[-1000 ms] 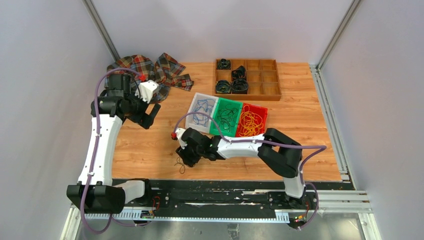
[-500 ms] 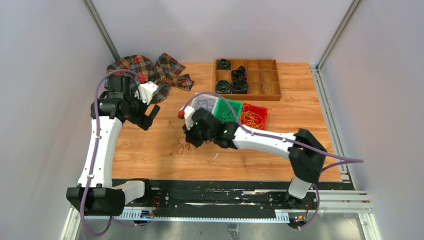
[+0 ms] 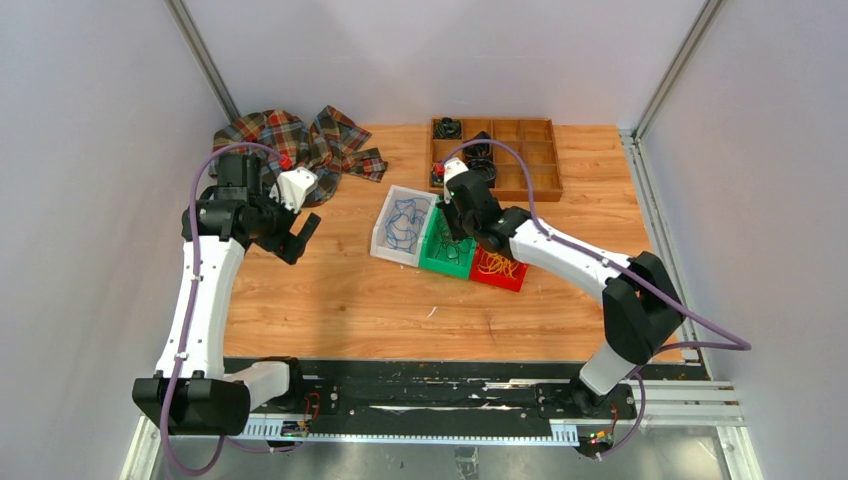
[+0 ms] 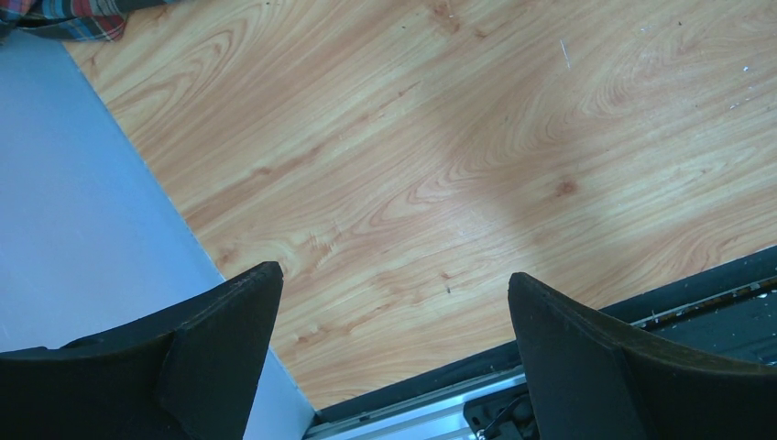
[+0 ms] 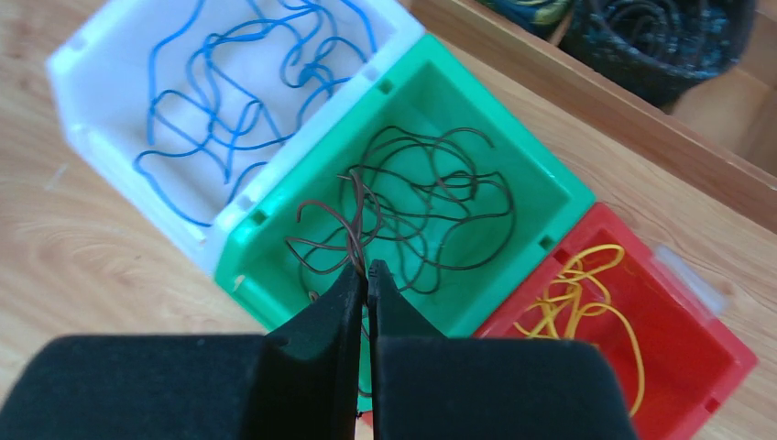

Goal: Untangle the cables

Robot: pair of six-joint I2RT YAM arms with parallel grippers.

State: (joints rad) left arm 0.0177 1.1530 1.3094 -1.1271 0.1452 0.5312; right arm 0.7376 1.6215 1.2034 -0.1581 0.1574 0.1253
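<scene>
The cables lie sorted in three joined bins: blue cables (image 5: pixel 234 110) in the white bin (image 5: pixel 101 101), black cables (image 5: pixel 440 211) in the green bin (image 5: pixel 541 174), yellow-orange cables (image 5: pixel 586 293) in the red bin (image 5: pixel 705 348). My right gripper (image 5: pixel 366 268) is shut on a dark strand (image 5: pixel 353 225) that hangs into the green bin. From above, it (image 3: pixel 462 222) hovers over the green bin (image 3: pixel 440 265). My left gripper (image 4: pixel 394 275) is open and empty over bare wood; from above it (image 3: pixel 300 238) is at the table's left side.
A wooden compartment tray (image 3: pixel 540 185) with thick black coiled rolls stands behind the bins. A plaid cloth (image 3: pixel 300 140) lies at the back left. The table's left edge and the front rail (image 4: pixel 440 403) are close under my left gripper.
My right gripper has carried the dark cable from the front middle of the table up and right to over the green bin. The row of bins looks slightly turned. The left arm has barely moved.
</scene>
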